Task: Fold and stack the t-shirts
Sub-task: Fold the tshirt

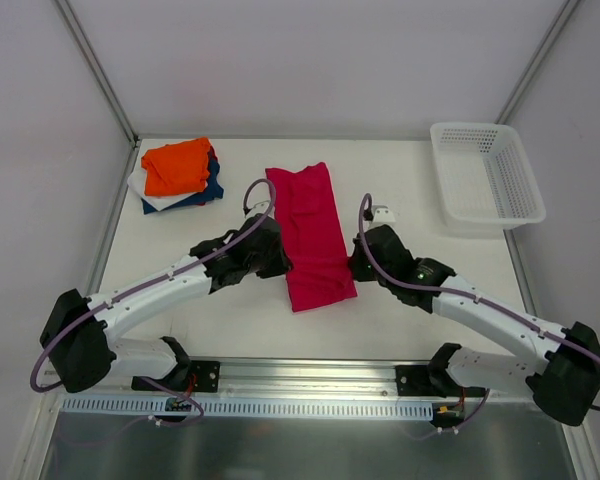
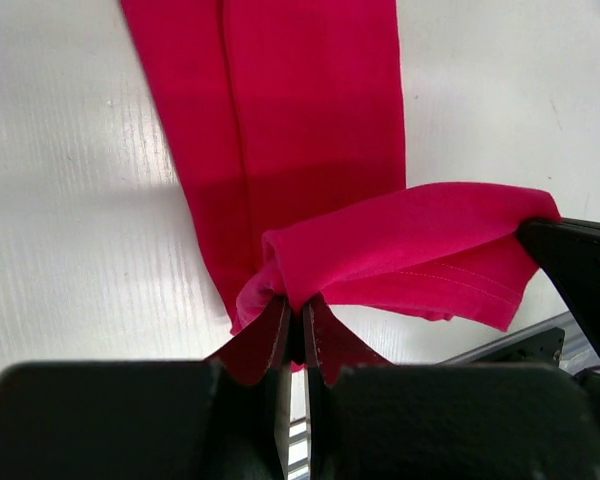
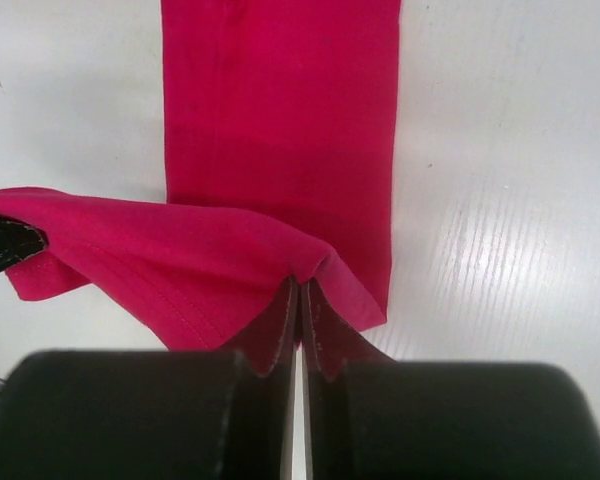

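A crimson-red t-shirt [image 1: 312,235] lies as a long folded strip down the middle of the table. My left gripper [image 1: 278,262] is shut on its near left corner [image 2: 280,285]. On the other side, my right gripper [image 1: 357,265] is shut on the near right corner [image 3: 315,270]. Both wrist views show the near hem [image 2: 430,250] lifted off the table and stretched between the two grippers, while the far part [image 3: 280,110] stays flat. At the back left sits a stack of folded t-shirts [image 1: 177,172]: orange on top, navy-blue and white under it.
A white plastic mesh basket [image 1: 485,176] stands at the back right. Metal frame posts rise at the back corners, and a rail [image 1: 300,375] runs along the near edge.
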Controlling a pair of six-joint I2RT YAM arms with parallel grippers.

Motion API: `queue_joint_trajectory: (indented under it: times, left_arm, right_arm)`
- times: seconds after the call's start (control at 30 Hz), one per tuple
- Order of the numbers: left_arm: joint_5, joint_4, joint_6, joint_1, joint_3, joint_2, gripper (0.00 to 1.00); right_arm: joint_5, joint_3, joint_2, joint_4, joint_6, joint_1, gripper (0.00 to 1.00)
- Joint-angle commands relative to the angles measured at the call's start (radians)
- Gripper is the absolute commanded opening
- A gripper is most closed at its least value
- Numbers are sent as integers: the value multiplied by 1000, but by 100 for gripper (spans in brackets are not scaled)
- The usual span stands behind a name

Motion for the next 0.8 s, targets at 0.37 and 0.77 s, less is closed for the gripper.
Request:
queue_joint_trajectory:
  times: [0.37,0.77]
  left_arm:
    - [75,120,85,119,-25,129,0]
    - [140,164,157,202,50,255,0]
  right_arm:
    - [-134,80,231,157,-75,-124,0]
    - [-195,178,378,181,-115,-201,0]
